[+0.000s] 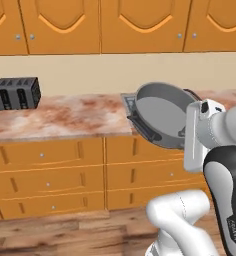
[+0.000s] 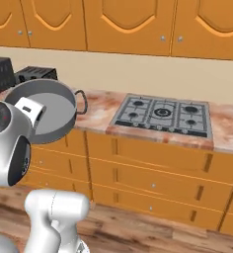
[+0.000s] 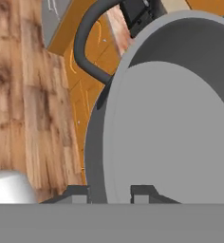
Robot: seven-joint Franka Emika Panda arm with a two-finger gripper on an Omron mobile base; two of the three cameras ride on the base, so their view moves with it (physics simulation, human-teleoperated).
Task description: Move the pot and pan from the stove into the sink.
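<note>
Gripper (image 3: 109,192) is pinching the pot (image 1: 162,114) by its rim, pot tipped on edge in the air past the counter (image 1: 65,117), off the stove (image 2: 163,116). I'd carry it slow, a thin rim pinch could swing loose.

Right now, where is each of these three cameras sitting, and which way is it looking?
Left base view: behind the arm's left, facing the counter and toaster; the white arm rises lower right, carrying the tilted pot.
Right base view: behind its right, facing the stove; arm lower left.
Hand view: on the hand, looking along the gripper, shut on the pot's rim, floor beyond.
All three views share the pot.
</note>
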